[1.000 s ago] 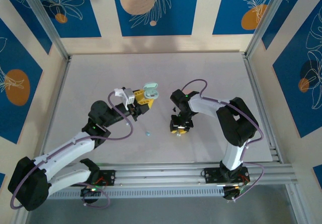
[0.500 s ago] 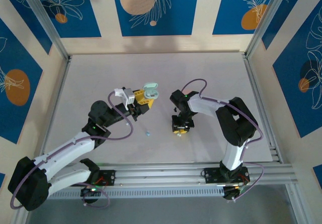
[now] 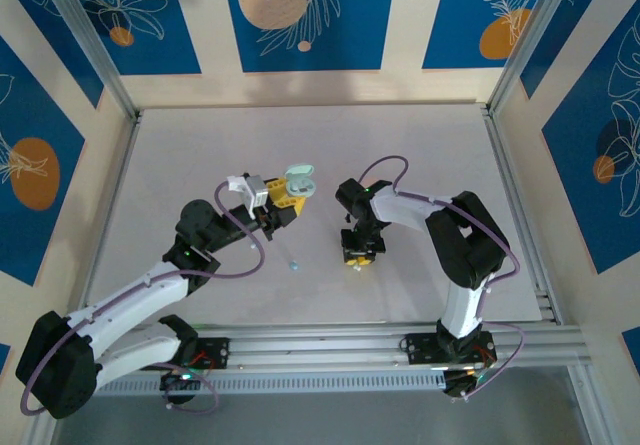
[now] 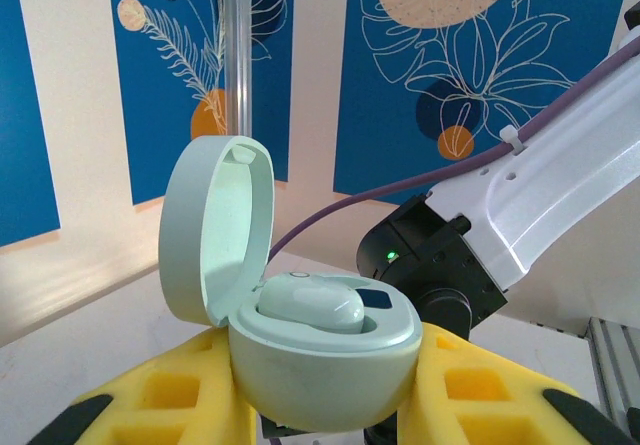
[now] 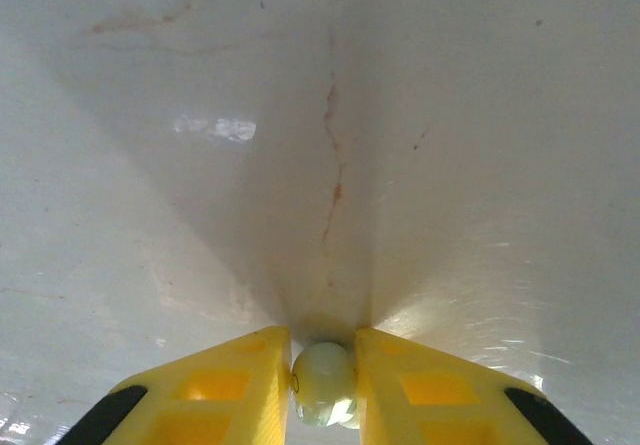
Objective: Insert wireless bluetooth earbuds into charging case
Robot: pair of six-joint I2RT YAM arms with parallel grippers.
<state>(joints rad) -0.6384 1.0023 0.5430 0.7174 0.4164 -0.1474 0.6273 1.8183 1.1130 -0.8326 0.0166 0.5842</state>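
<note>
Earbud, mint-white, sits pinched in the jaws of our right gripper at the table, right of the charging case. Our left gripper clamps that case raised (lid open, second earbud seated), so we judge it is presented for loading.

On the left, stretches from the near corner diagonally toward mid-table, elbow bent, with the left gripper levelled roughly horizontal; clamps an open mint charging case between yellow fingers; on the right, rises from the base, folds at the elbow and bends back leftward, pointing the right gripper straight down at the table; pinches a mint-white earbud between nearly closed fingertips, right at the surface.
</note>
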